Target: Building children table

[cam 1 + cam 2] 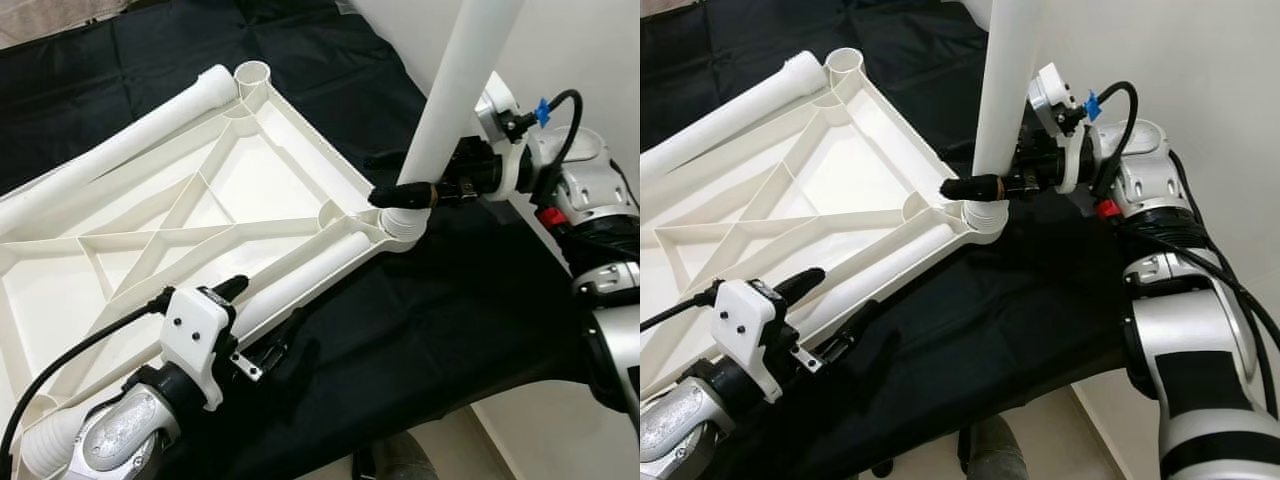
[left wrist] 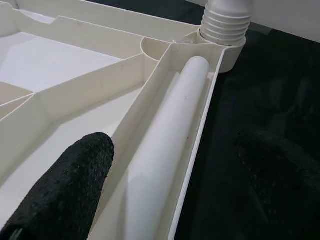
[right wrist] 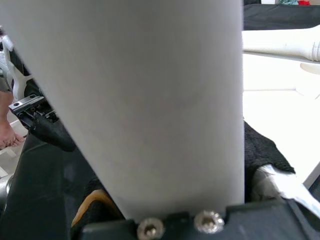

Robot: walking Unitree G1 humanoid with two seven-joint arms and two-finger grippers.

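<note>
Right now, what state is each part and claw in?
Tabletop: upside down on the black cloth, ribs facing up.
Upright leg: threaded end seated in the near corner socket.
Loose leg: lying in the tabletop's edge channel.
Far leg: lying along the far edge.
Right claw: shut on upright leg.
Left claw: open over the loose leg.

— What lies under it all?
— A black cloth, spread over the surface.
— And beyond?
— A white wall on the right, pale floor below, and a bare foot.
</note>
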